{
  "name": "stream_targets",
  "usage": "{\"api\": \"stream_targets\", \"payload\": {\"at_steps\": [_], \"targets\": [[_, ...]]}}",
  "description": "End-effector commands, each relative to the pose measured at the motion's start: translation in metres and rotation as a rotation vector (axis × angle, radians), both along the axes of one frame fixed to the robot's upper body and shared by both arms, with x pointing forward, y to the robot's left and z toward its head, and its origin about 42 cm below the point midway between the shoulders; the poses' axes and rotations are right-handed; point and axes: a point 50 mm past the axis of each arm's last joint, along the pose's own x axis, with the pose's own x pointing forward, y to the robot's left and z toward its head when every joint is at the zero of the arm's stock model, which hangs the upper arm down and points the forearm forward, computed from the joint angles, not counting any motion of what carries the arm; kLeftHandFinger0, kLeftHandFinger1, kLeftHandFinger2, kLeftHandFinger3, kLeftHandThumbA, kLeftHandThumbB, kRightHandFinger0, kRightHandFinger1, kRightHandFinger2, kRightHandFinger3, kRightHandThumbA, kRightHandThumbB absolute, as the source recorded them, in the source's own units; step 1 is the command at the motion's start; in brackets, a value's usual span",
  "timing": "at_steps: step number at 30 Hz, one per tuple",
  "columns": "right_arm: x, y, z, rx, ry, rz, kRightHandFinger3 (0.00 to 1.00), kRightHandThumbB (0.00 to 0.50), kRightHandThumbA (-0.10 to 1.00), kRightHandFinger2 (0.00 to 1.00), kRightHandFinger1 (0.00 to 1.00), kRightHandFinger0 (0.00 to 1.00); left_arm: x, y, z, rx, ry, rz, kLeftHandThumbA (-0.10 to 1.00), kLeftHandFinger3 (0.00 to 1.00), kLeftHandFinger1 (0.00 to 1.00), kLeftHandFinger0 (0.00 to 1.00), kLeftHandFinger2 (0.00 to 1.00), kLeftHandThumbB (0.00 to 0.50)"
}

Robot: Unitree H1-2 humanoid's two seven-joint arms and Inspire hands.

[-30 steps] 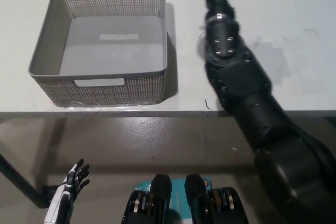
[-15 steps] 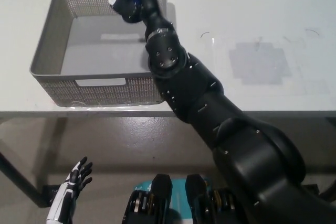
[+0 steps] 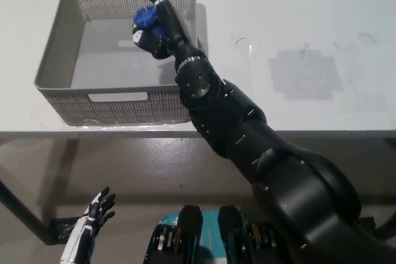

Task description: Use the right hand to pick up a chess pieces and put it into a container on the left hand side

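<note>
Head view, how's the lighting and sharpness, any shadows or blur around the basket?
Head view: even, soft light on the white table, no hard glare; the grey basket casts a dark shadow along its right side; the blue chess piece in the right hand looks slightly soft, its shape unclear; the floor below is dimmer, where the left hand rests.

bare lab: white table, concrete floor

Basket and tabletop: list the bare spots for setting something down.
The gray basket floor is bare left of the right hand, which holds the blue chess piece. The white table right of the basket is bare. Crowded only around the black arm. The left hand hangs below the table.
</note>
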Motion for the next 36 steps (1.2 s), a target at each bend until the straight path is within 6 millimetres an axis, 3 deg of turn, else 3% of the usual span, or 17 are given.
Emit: {"api": "stream_targets", "payload": {"at_steps": [1,2,3,5,6,10,18,21,24,27,28,31,33,36], "targets": [[0.012,-0.006,0.025,-0.096,0.01,0.057,0.73,0.182,0.08,0.77,0.71,0.51,0.009,0.0,0.012,0.027,-0.048,-0.031,1.0,1.0,1.0,1.0,1.0,0.235],[0.014,-0.009,0.026,-0.106,0.018,0.073,0.7,0.184,0.18,0.7,0.66,0.55,0.012,-0.001,0.013,0.028,-0.051,-0.033,1.0,1.0,1.0,1.0,1.0,0.236],[0.015,-0.011,0.027,-0.117,0.026,0.088,0.78,0.183,0.21,0.75,0.69,0.59,0.014,-0.001,0.013,0.032,-0.056,-0.035,1.0,1.0,1.0,1.0,1.0,0.236],[0.016,-0.014,0.022,-0.142,0.057,0.115,1.0,0.188,0.35,0.9,0.84,0.78,0.011,-0.001,0.012,0.037,-0.055,-0.039,1.0,1.0,1.0,1.0,1.0,0.233],[0.016,-0.015,0.02,-0.15,0.066,0.127,1.0,0.21,0.41,1.0,0.95,0.87,0.01,-0.001,0.011,0.046,-0.054,-0.043,1.0,1.0,1.0,1.0,1.0,0.232],[0.014,-0.017,0.011,-0.17,0.09,0.133,1.0,0.197,0.48,1.0,1.0,0.99,0.002,-0.002,0.008,0.032,-0.04,-0.046,1.0,1.0,1.0,1.0,1.0,0.219],[0.016,-0.022,0.01,-0.177,0.106,0.15,1.0,0.252,0.78,1.0,1.0,1.0,0.003,-0.001,0.008,0.043,-0.051,-0.049,1.0,1.0,1.0,1.0,1.0,0.217],[0.018,-0.023,0.015,-0.204,0.08,0.167,1.0,0.302,0.94,1.0,1.0,1.0,0.005,0.0,0.009,0.043,-0.054,-0.046,1.0,1.0,1.0,1.0,1.0,0.219],[0.02,-0.023,0.027,-0.182,0.051,0.18,1.0,0.355,1.0,1.0,1.0,1.0,0.006,0.002,0.011,0.051,-0.058,-0.045,1.0,1.0,1.0,1.0,1.0,0.211],[0.025,-0.025,0.055,-0.146,-0.032,0.187,1.0,0.383,1.0,1.0,1.0,1.0,0.008,0.003,0.012,0.052,-0.058,-0.038,1.0,1.0,1.0,1.0,1.0,0.213],[0.025,-0.025,0.059,-0.14,-0.041,0.189,1.0,0.385,1.0,1.0,1.0,1.0,0.008,0.003,0.012,0.053,-0.059,-0.037,1.0,1.0,1.0,1.0,1.0,0.212],[0.028,-0.031,0.1,-0.077,-0.175,0.2,1.0,0.339,1.0,1.0,1.0,1.0,0.011,0.005,0.015,0.042,-0.065,-0.035,1.0,1.0,1.0,1.0,1.0,0.219],[0.028,-0.036,0.125,-0.027,-0.236,0.206,1.0,0.329,1.0,1.0,1.0,1.0,0.013,0.005,0.016,0.045,-0.075,-0.035,1.0,1.0,1.0,1.0,1.0,0.201],[0.023,-0.045,0.157,0.04,-0.32,0.214,1.0,0.331,1.0,1.0,1.0,1.0,0.013,0.006,0.017,0.052,-0.071,-0.032,1.0,1.0,1.0,1.0,1.0,0.217]]}}
